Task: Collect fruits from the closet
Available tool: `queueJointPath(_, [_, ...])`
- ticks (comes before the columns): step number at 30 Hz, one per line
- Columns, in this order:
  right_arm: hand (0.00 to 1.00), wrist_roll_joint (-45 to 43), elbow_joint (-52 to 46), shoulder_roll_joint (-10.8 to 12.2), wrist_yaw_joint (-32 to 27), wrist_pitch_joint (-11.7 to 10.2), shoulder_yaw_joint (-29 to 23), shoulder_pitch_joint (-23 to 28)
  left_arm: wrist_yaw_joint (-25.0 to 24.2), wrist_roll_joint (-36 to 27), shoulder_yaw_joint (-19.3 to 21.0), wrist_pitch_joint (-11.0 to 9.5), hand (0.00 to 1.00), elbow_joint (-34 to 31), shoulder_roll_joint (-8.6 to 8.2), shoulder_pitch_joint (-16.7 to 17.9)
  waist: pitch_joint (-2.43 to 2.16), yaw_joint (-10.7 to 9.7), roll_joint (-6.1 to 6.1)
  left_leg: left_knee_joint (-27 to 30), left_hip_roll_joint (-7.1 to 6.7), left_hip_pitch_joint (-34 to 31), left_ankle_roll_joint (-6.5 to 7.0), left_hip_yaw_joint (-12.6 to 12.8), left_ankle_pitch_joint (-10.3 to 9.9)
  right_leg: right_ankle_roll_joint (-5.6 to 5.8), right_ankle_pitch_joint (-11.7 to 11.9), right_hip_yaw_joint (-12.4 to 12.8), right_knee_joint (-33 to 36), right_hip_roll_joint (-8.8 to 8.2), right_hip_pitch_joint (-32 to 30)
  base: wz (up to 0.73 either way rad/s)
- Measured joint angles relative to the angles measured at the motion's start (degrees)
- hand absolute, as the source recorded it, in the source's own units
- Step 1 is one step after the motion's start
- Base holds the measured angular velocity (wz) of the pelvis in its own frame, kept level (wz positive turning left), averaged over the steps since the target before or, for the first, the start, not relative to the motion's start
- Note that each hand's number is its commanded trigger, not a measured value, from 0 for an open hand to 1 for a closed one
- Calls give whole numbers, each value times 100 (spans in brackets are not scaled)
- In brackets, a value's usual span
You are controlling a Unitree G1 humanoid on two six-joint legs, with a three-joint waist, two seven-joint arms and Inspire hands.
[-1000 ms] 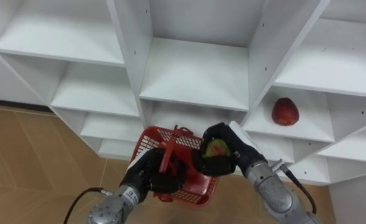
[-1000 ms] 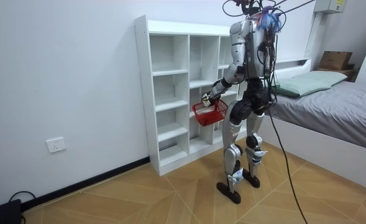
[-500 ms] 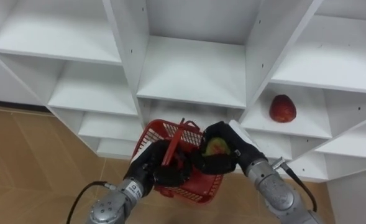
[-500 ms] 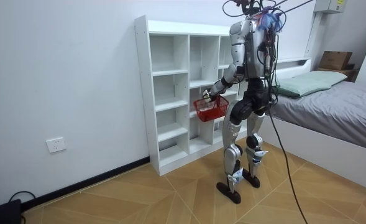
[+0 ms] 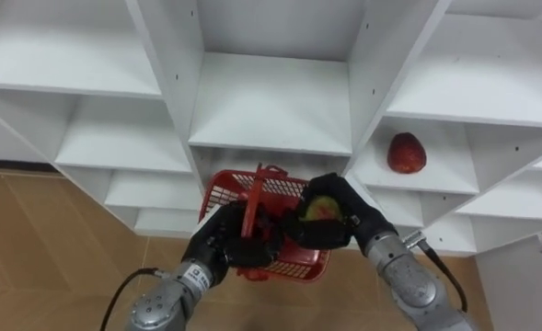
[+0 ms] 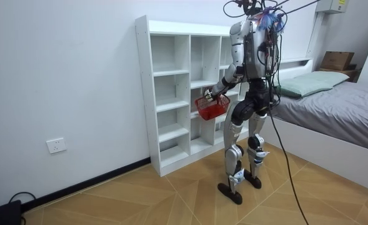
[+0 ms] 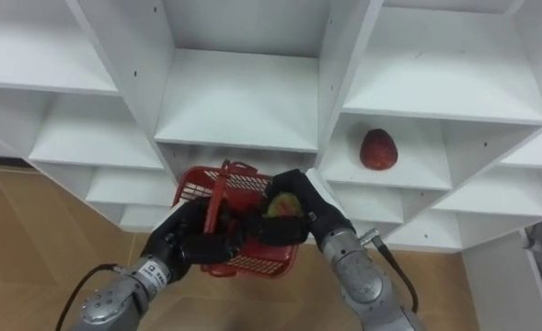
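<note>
Bright and even throughout, lit seemingly from overhead. Soft grey shade beneath each board of the white closet (image 5: 280,101), deepest in the lower compartments at frame centre. Mild sheen on the wooden floor (image 6: 171,194), lower room view. Uprights splayed outward toward the eye views' edges.

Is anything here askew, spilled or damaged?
Nothing stands out. The left hand grips the basket by its handle, the right hand holds a fruit over it, and a red fruit sits upright on a shelf.
</note>
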Motion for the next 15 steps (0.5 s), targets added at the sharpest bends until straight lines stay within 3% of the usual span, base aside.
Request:
queueJointPath(2, [64, 126, 82, -4, 0, -44, 2, 0, 0, 1, -27, 1, 100, 0, 21, 1, 1, -3, 34, -9, 14, 14, 0, 45, -1, -5, 4, 14, 7, 5, -5, -6])
queueJointPath(3, [56, 138, 82, -3, -2, -44, 2, 0, 0, 1, -29, 1, 100, 0, 26, 1, 1, -7, 41, -9, 16, 16, 0, 49, -1, -7, 5, 18, 7, 8, -5, -5])
queueJointPath(4, [33, 146, 82, -4, -3, -44, 0, -1, 0, 1, -49, 1, 100, -1, 39, 1, 2, -7, 54, -10, 23, 22, 0, 62, -1, -10, 7, 29, 9, 15, -6, -6])
queueJointPath(6, [0, 157, 81, -19, -4, -49, 0, -2, 0, 0, -103, 1, 100, -11, 75, 0, 1, -6, 64, -10, 35, 33, -1, 88, -1, -16, 10, 55, 13, 27, -5, -7])
queueJointPath(15, [0, 417, 80, -58, -132, -110, 12, -17, 19, -224, -257, 12, 100, -11, 121, 0, 1, -76, 67, -6, 52, 82, -1, 175, -1, -19, 13, 181, 45, 40, -5, -4])
